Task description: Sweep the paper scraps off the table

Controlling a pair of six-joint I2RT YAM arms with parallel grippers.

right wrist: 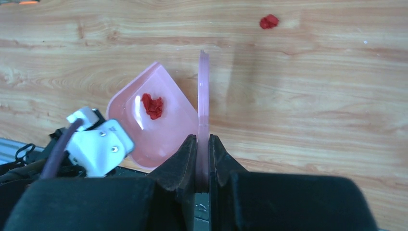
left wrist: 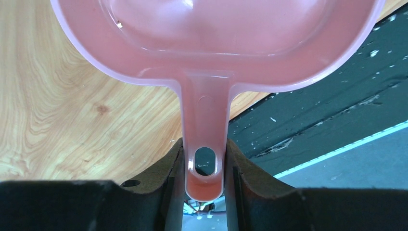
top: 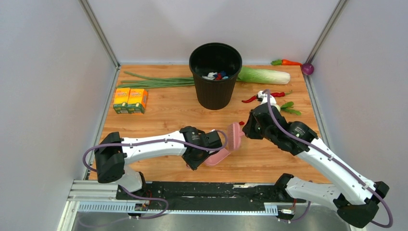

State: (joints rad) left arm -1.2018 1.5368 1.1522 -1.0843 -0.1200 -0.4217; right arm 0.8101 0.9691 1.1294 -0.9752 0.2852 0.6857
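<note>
**A:** What fills most of the top view?

**B:** The wood-grain table (top: 163,113), spread across the middle of the frame between grey walls. A black bin (top: 215,89) stands at its upper centre, with white, blue and red bits lying in the bottom.

**A:** And around the bin?

**B:** A pale cabbage (top: 265,75) lies just to its right and green onions (top: 154,82) to its left. Two orange cartons (top: 130,100) sit near the left edge (side by side, touching).

**A:** The tools?

**B:** The pink dustpan (top: 216,157) is low in the centre, close to the front rail. The left gripper (left wrist: 204,163) is clamped on its handle, one finger pressed against each side. The pink brush (top: 235,135) is just above the pan. The right gripper (right wrist: 202,151) pinches the brush's flat handle, its jaws nearly together around it. I cannot tell whether the bristles touch the wood.

**A:** And the smallest things?

**B:** The paper scraps (right wrist: 153,106). In the right wrist view, one crumpled red piece lies inside the dustpan, left of centre. Another scrap (right wrist: 269,21) lies on bare wood at the upper right of that frame, well apart from pan and brush.
</note>
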